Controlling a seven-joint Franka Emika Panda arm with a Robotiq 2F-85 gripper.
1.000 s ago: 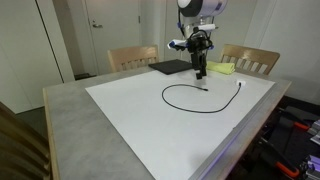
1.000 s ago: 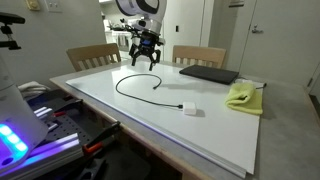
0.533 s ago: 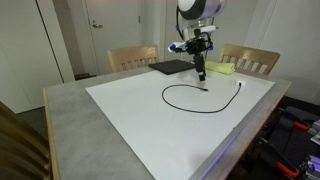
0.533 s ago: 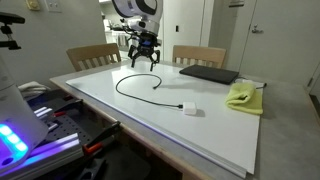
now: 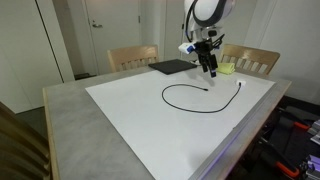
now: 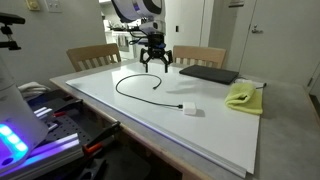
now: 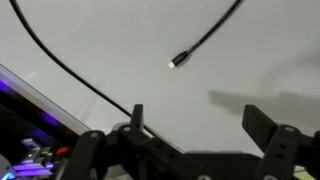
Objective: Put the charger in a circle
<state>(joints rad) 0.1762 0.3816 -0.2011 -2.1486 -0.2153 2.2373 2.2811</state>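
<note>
The charger (image 5: 178, 103) is a thin black cable lying on the white sheet in an open, nearly round curve, and it shows in both exterior views (image 6: 122, 88). One small plug end (image 7: 177, 62) points into the curve. The other end has a white block (image 6: 190, 109). My gripper (image 5: 210, 68) hangs above the table beyond the cable, open and empty, and it also shows in an exterior view (image 6: 154, 62). In the wrist view both fingers (image 7: 200, 125) are spread wide over bare white sheet, and the cable (image 7: 60, 65) runs past the left finger.
A flat black pad (image 5: 170, 67) lies at the far side of the table, also in an exterior view (image 6: 208, 74). A yellow-green cloth (image 5: 224, 68) lies beside it (image 6: 243, 95). Wooden chairs (image 5: 132, 57) stand behind the table. A white sheet (image 5: 140, 115) covers most of the tabletop.
My gripper has shifted sideways above the table, towards the black pad and cloth. The cable has not moved.
</note>
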